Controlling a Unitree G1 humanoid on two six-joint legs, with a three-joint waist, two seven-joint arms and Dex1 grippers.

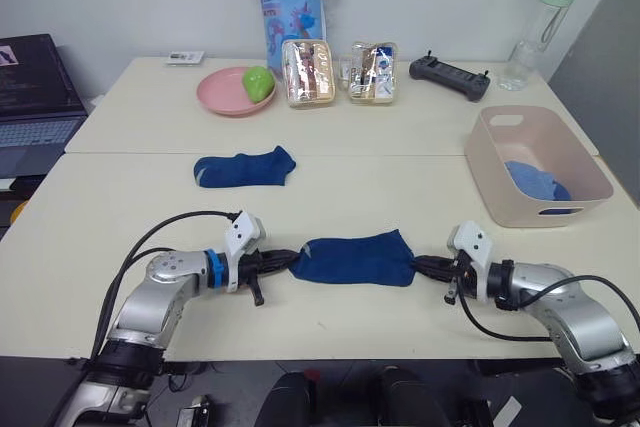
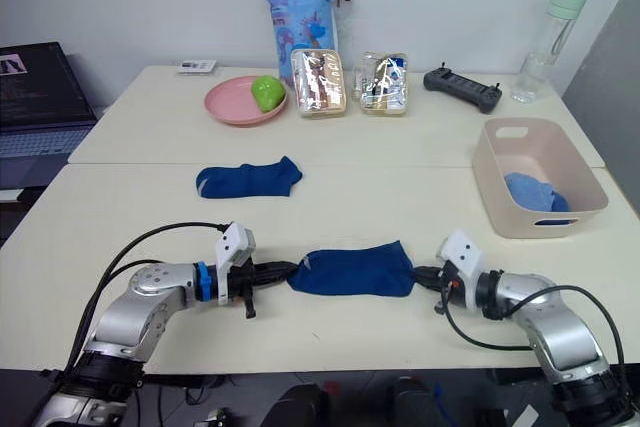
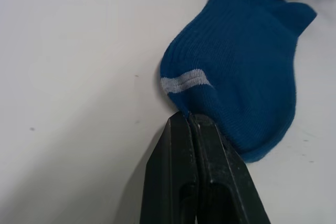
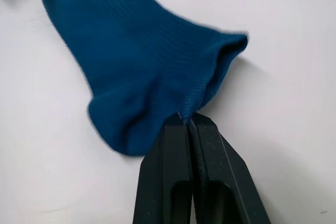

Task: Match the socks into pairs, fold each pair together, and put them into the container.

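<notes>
both the left gripper (image 1: 283, 260) and right gripper (image 1: 422, 265) pinch opposite ends of the blue sock (image 1: 355, 258) on the near table edge, so a thin hold might slip before reaching the container (image 1: 497, 193).

cream table (image 1: 120, 237), socks (image 1: 244, 167), container (image 1: 490, 172), plate (image 1: 225, 95)

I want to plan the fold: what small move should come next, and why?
Probably draw the blue sock a little toward the near table edge with both hands, then let it go. Each hand is shut on one end, and the sock lies stretched flat on the table.
</notes>
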